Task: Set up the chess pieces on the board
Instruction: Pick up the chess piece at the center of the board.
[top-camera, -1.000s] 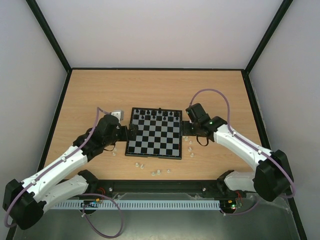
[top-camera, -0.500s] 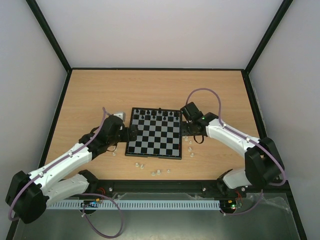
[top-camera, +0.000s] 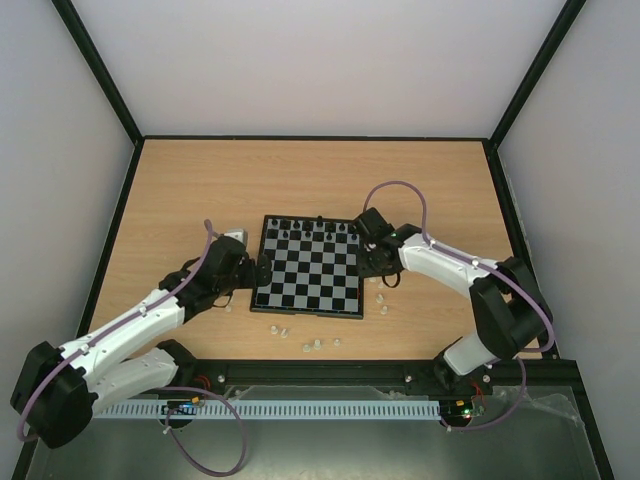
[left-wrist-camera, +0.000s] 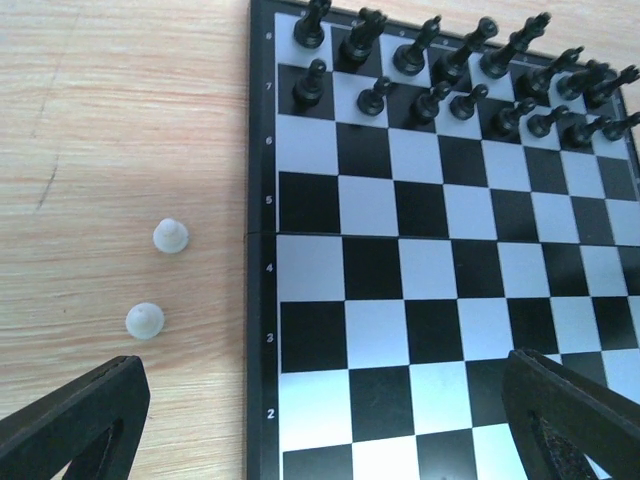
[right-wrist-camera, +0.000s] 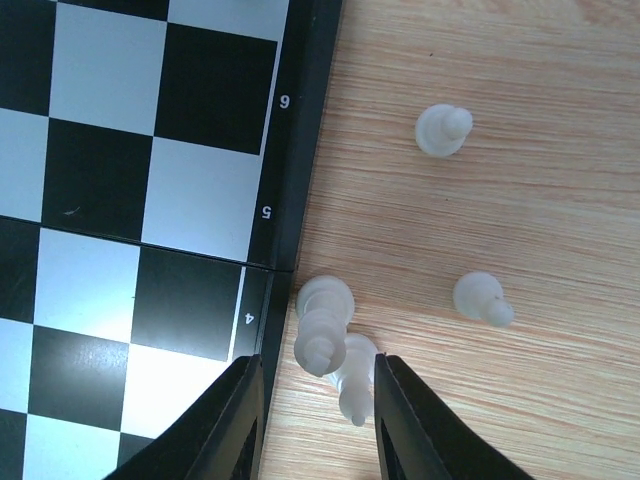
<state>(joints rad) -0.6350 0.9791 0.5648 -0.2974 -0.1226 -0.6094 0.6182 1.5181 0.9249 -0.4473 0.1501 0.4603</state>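
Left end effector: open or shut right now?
Open: the left end effector shows both fingers spread wide at the frame's corners, nothing gripped between them.

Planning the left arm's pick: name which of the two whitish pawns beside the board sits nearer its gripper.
The whitish pawn beside rank 3, lower in the left wrist view; the other pawn stands farther off.

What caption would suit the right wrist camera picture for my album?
Right pincer open over clustered whitish chess pieces on the table beside the board.

from above, the loose pale pieces (top-camera: 318, 344) beside the board (top-camera: 310, 290) are too small to identify.
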